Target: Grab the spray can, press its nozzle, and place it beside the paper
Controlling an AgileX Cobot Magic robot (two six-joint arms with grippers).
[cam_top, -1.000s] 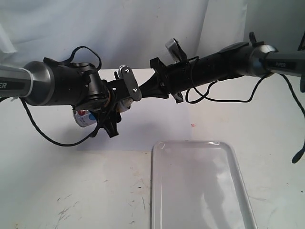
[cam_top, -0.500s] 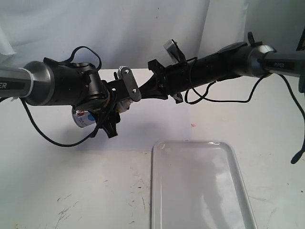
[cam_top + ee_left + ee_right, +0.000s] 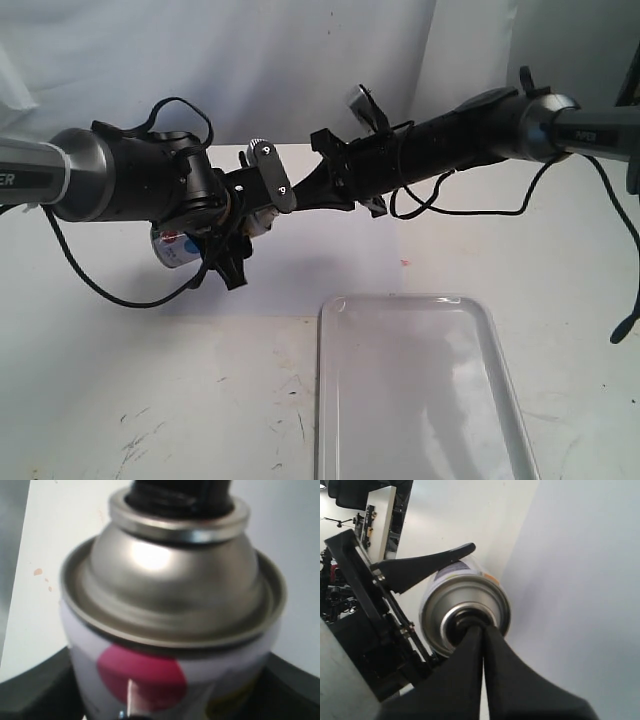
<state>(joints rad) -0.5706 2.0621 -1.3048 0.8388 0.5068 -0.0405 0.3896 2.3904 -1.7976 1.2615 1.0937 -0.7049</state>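
**Spray can** (image 3: 172, 250) — held in the air, clear of the table (image 3: 120, 400), left of centre and beyond the far end of the tray (image 3: 500, 340). It lies roughly level, with its top end turned towards the right arm. In the exterior view the base end of the label shows, white with red and blue marks, and a small part of the can's top end shows to the right of the left gripper. The rest sits behind the left wrist and its cables (image 3: 100, 285). The left wrist view shows a domed silver shoulder with a rolled rim, and below it a white label with a large pink-red dot.

**Nozzle** (image 3: 180, 494) — black, seated in the silver ring at the top of the can and cut off by the edge of the left wrist view. In the right wrist view it is mostly hidden behind the right gripper's fingertips.

**Left gripper** (image 3: 250, 220) — clamped on the can's body with one finger on each side. The dark fingers show at either side of the label in the left wrist view, and one of them lies along the can's wall in the right wrist view.

**Right gripper** (image 3: 479, 626) — fingers closed flat against each other with only a seam between them, and nothing held. The joined tips rest on the nozzle, end-on to the can. The pictures do not show clearly whether the button is actually pushed in.

**Tray** — glossy white with a raised rim and rounded corners, lying on the table near the camera and right of centre, well apart from the can.

**Table** — white, with dark scuffs at the near left.

**Backdrop** (image 3: 300, 60) — white cloth hanging behind both arms.
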